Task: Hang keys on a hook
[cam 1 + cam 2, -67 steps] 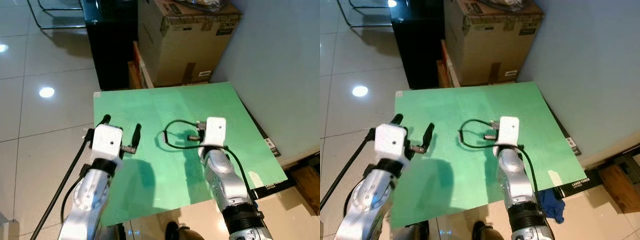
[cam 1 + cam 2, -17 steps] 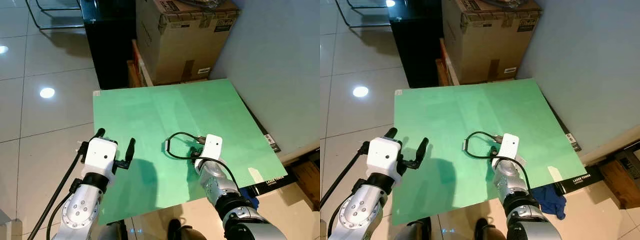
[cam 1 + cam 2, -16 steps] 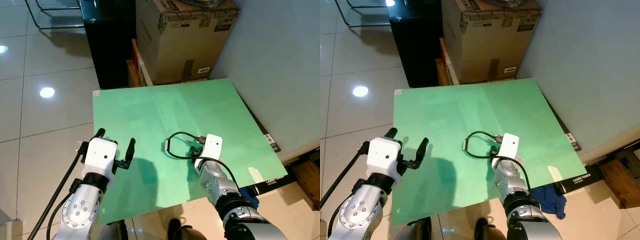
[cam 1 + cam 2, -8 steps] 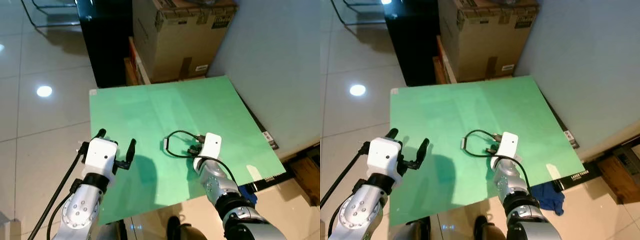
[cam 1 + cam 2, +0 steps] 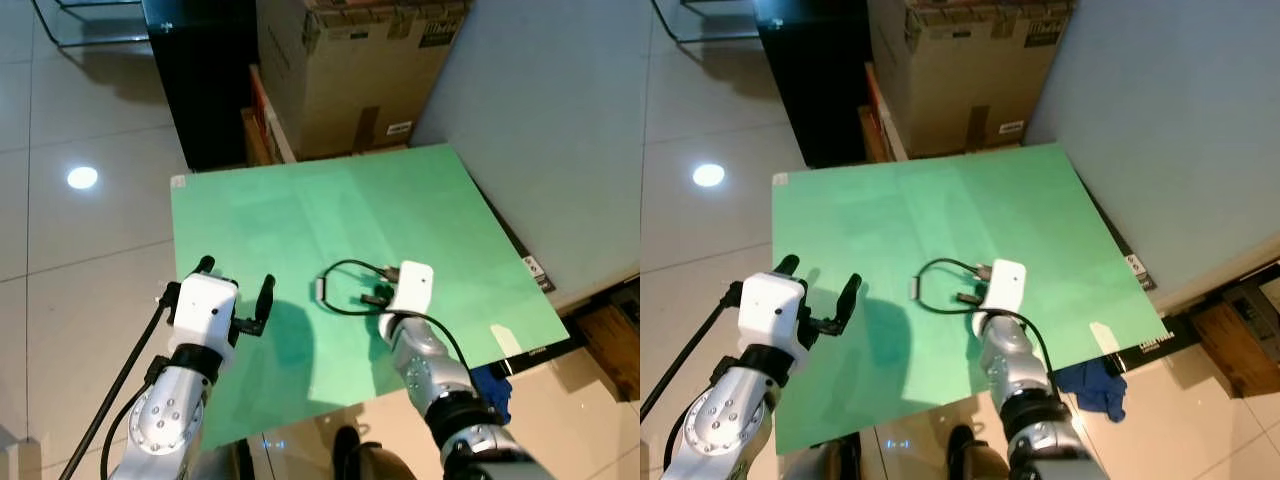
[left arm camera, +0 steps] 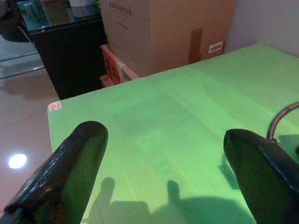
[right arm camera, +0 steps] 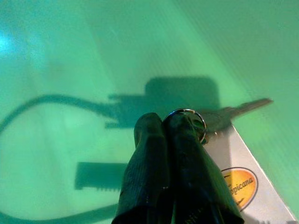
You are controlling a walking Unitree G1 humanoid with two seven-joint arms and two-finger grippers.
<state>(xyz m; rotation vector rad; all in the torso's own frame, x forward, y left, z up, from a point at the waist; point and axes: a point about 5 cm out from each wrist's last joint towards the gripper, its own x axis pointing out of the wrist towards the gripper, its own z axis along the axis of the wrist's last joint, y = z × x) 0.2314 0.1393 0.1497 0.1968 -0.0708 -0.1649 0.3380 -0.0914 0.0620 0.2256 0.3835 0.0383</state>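
1. The keys are largely hidden: in the right wrist view the two black fingers cover most of the ring, and a single blade and part of the silver ring are seen past them. In the head views the keys are covered by the white wrist housing and cannot be made out.
2. A white tag with an orange logo is cut off at the frame edge; its lettering is only partly legible.
3. The key blade is laid flat on the green desk, its long axis running away from the fingertips towards the side of the right wrist view, with the tip pointing away from the ring.
4. The keys look silver and thin, joined by a round wire ring at the fingertips, with the tag just beside it.
5. The right end effector is seen pressed together at the ring, with the fingers touching each other; the ring appears pinched between them, low on the desk near its front right part.
6. A black cable loop is seen in the air above the desk just beside the right end effector.
7. The left end effector is held wide apart above the front left part of the desk, gripping nothing.
8. A cardboard box and a black cabinet are seen beyond the desk.
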